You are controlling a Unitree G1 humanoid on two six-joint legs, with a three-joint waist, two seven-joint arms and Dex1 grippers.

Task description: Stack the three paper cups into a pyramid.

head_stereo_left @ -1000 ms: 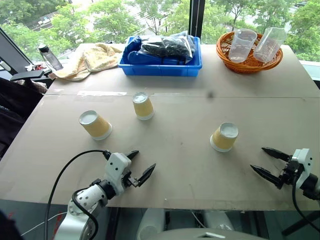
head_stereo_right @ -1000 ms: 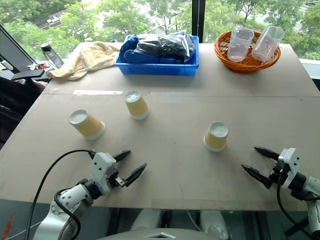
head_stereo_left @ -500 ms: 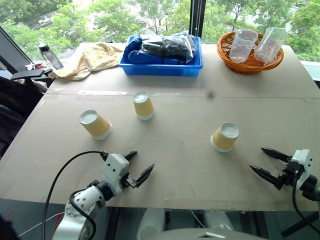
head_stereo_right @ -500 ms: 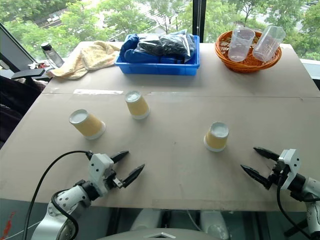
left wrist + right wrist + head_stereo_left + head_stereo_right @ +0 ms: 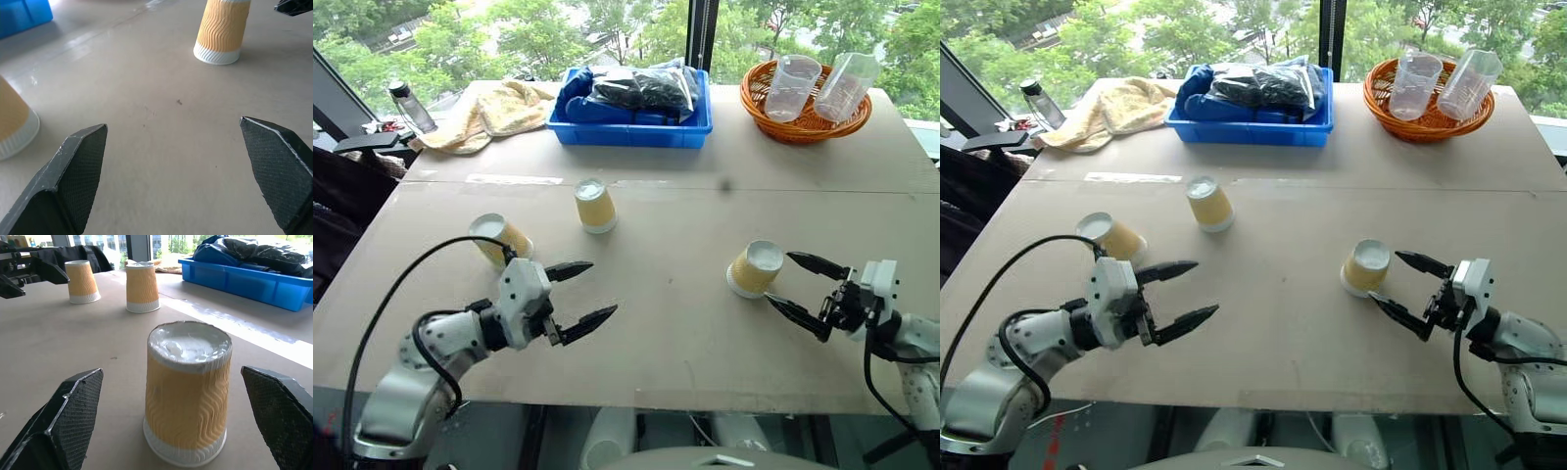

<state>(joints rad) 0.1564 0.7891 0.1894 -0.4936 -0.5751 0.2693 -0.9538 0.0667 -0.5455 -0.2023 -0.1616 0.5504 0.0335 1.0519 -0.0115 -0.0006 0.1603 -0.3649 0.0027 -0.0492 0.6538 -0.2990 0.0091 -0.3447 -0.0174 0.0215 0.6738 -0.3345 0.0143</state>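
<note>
Paper cup [image 5: 186,391] stands between the right gripper's [image 5: 806,286] wide-apart fingers, untouched; a crooked squeeze could tip it over.

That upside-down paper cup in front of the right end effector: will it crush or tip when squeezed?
The paper cup looks thin-walled and empty, so probably light and easily crushed. Its rippled sides should grip well. Standing on its wider rim, it likely resists tipping, though a push from the right end effector may slide it.

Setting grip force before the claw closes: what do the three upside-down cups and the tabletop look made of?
The three paper cups look like matte paper: wavy embossed tan walls, white rims and bases, so probably crushable. The tabletop looks like flat matte brown board, possibly cardboard or fibreboard.
</note>
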